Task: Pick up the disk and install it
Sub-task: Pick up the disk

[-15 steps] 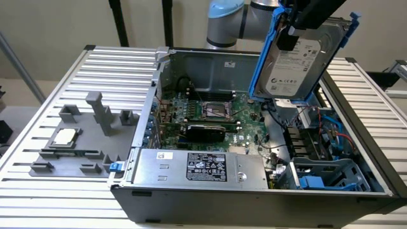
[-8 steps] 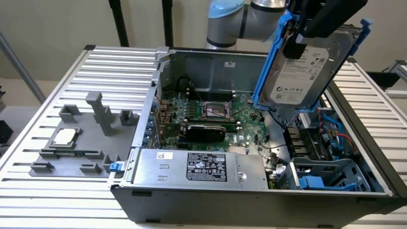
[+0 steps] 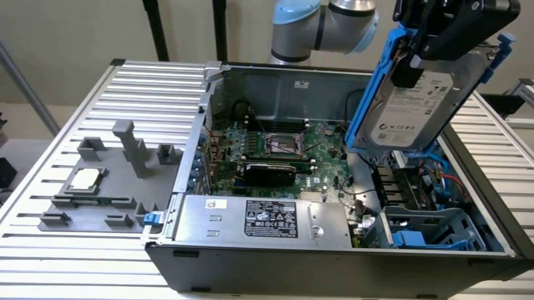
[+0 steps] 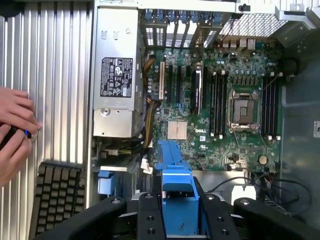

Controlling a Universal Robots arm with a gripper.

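The disk (image 3: 417, 112), a silver-grey hard drive with a white label in a bright blue carrier frame, hangs tilted on edge above the right side of the open computer case (image 3: 334, 265). My gripper (image 3: 429, 53) is shut on it from above, its black fingers clamping the carrier's upper end. In the wrist view the blue carrier (image 4: 175, 175) sticks out between my gripper's (image 4: 179, 217) black fingers (image 4: 150, 215), over the green motherboard (image 4: 220, 100). Below the disk in the case lies a grey-blue drive cage (image 3: 434, 228).
A grey power-supply box (image 3: 259, 219) with a black label lies along the case's near wall. A grey fixture (image 3: 100, 206) on the ribbed table holds a small silver CPU chip (image 3: 86, 180). A person's hands (image 4: 15, 130) and a black keyboard (image 4: 57, 192) are beside the case.
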